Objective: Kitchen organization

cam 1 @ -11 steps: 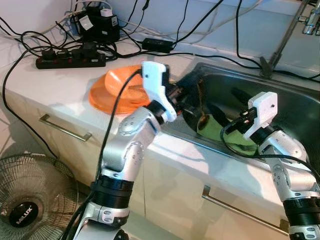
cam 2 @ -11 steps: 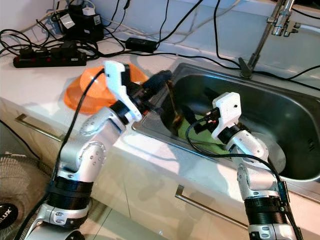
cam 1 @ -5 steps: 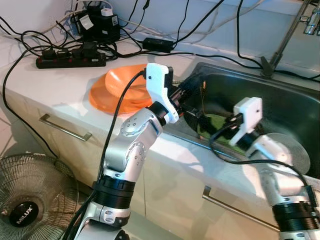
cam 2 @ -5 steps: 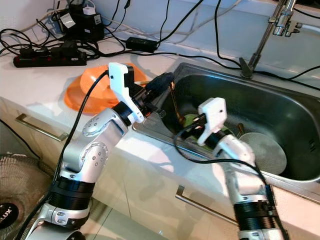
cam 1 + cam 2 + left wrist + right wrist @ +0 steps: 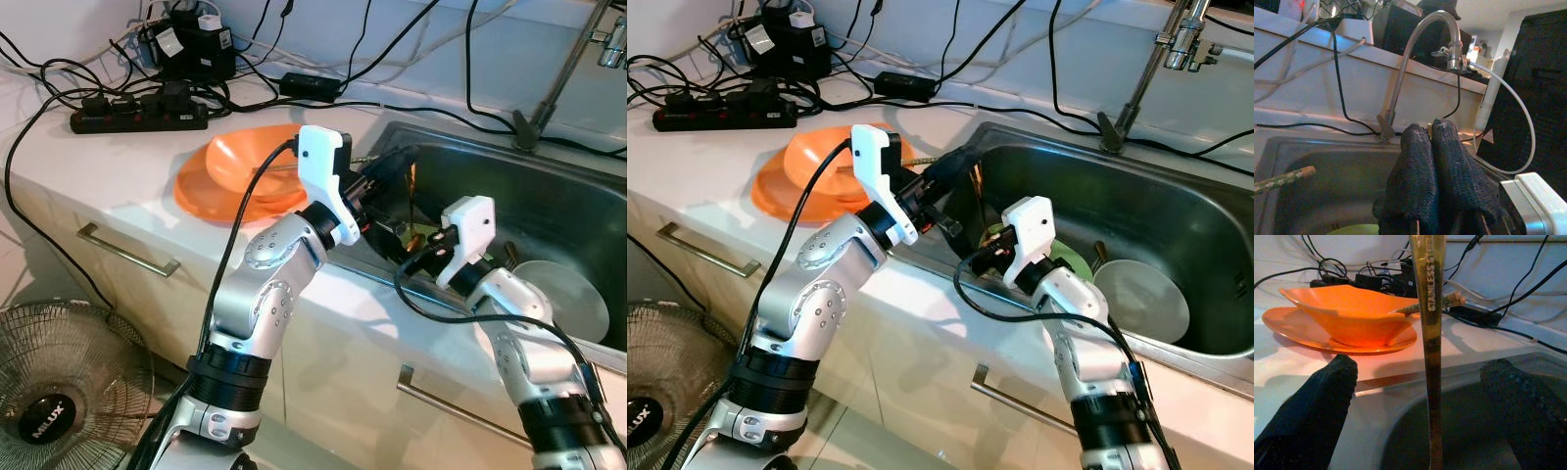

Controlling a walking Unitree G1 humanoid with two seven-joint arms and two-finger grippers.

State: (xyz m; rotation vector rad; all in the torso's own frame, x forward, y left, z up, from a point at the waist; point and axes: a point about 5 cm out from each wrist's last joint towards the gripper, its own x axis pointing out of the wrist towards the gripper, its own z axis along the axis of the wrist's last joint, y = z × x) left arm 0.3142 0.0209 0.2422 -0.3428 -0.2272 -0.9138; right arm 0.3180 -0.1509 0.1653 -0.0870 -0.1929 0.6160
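While the right tool [image 5: 1425, 396] gapes, the left tool [image 5: 1432, 147] pinches a spoon [image 5: 1429, 333].

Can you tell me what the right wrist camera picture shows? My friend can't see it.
A gold metal spoon handle stands upright between two wide-open black fingers. Behind it, an orange bowl sits on an orange plate on the white counter, with black cables along the wall.

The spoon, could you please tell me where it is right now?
The spoon hangs upright over the sink's left end, pinched in the left tool, with the right tool open around its handle.
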